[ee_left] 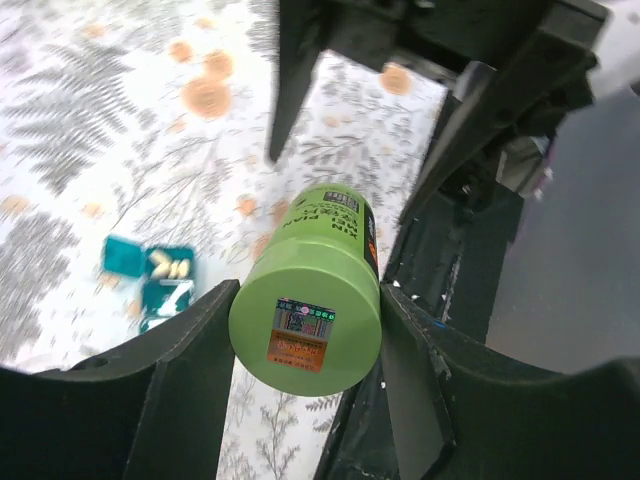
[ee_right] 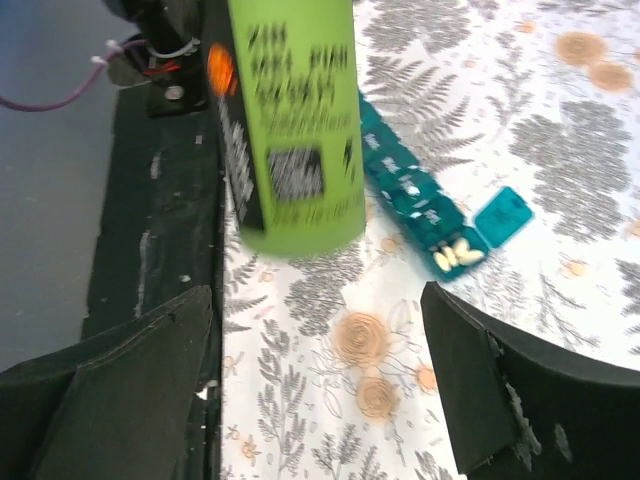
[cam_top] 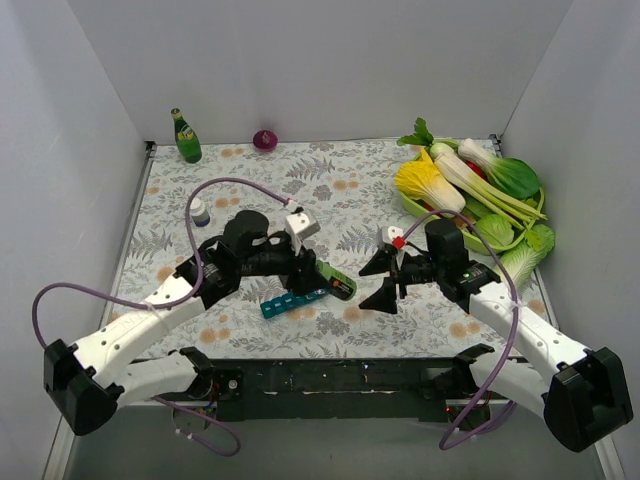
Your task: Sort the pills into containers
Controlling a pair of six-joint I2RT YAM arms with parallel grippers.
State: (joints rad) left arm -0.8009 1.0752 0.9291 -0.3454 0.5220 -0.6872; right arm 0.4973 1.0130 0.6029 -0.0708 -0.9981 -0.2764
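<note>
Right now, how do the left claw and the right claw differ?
The left claw is shut on a green jar; the right claw is open and holds nothing. The left claw is close to the teal pill box; the right claw stands farther from it, off to the right. Both are black, two-fingered, and point toward each other.

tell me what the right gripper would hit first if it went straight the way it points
Most likely the green jar held by the left gripper, straight ahead of the open right gripper, though depth is unclear.
</note>
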